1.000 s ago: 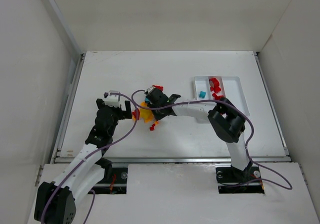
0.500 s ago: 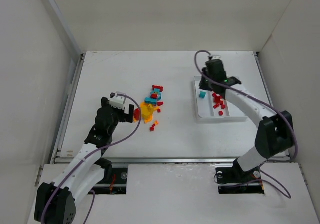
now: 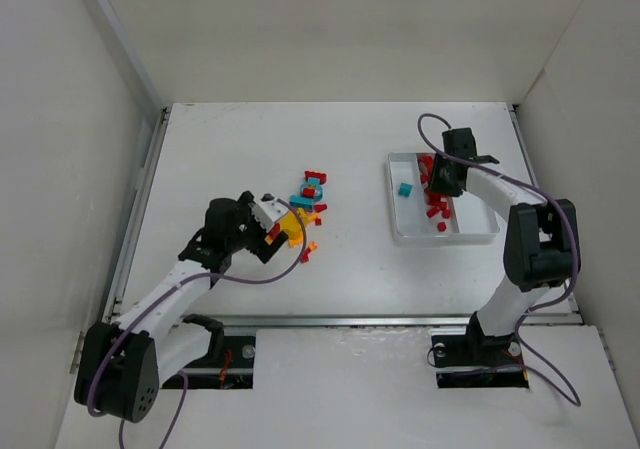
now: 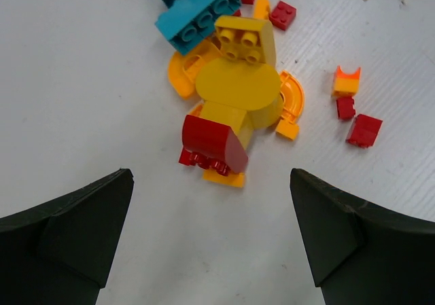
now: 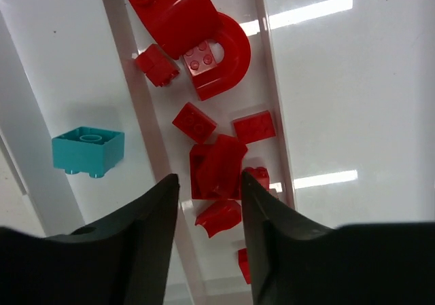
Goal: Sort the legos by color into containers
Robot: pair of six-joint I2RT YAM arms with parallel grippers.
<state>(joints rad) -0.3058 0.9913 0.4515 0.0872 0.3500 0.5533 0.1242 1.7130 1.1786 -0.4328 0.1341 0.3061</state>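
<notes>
Sorting in progress, judged less than half done. The shallow white plastic tray (image 3: 470, 237), on the right of the white surface (image 3: 230, 149), has three long compartments. One small teal plastic brick (image 5: 88, 149) sits alone in the compartment nearest the heap, a cluster of red plastic bricks (image 5: 194, 121) fills the middle compartment, and the third shows no brick. A loose heap of yellow, orange, red and teal plastic legos (image 3: 300, 214) lies on the surface, well apart from the tray. All yellow and orange pieces, with several red and teal ones, are thus left to move. The left gripper (image 4: 211, 200) hovers just beside this heap, fingers spread wide and holding nothing. The right gripper (image 5: 209, 183) hangs over the middle compartment, fingers partly apart and straddling one red brick. Whether it pinches that brick, or the brick lies loose, cannot be told.
</notes>
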